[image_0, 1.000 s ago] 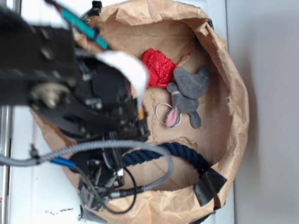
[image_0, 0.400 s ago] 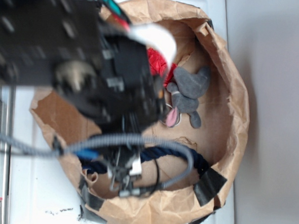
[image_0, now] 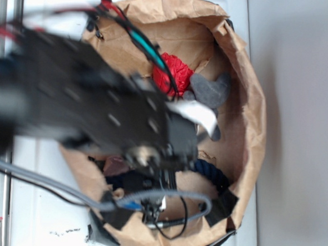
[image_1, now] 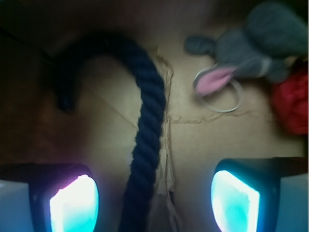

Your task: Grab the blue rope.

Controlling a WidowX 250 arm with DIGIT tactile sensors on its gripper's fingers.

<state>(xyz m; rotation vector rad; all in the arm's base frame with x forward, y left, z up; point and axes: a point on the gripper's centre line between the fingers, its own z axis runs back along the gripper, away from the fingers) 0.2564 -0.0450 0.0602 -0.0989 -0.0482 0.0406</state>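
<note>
The blue rope (image_1: 147, 130) is a thick navy twisted length lying on the brown paper floor of the bag (image_0: 254, 106). In the wrist view it runs up between my two glowing fingers and hooks left at the top. My gripper (image_1: 154, 203) is open above it, the rope nearer the left finger (image_1: 75, 203) than the right finger (image_1: 236, 200), touching neither. In the exterior view the arm covers most of the rope; only a short dark stretch of the blue rope (image_0: 211, 173) shows at the bag's lower right. The gripper itself is hidden under the arm there.
A grey plush mouse (image_1: 251, 43) with a pink ear and a metal ring (image_1: 222, 99) lies to the rope's upper right, next to a red cloth (image_0: 175, 73). A grey cable (image_0: 165, 196) loops below the arm. The bag's crumpled walls ring the work area.
The arm has swung right and further into the bag, now covering most of the rope and part of the mouse.
</note>
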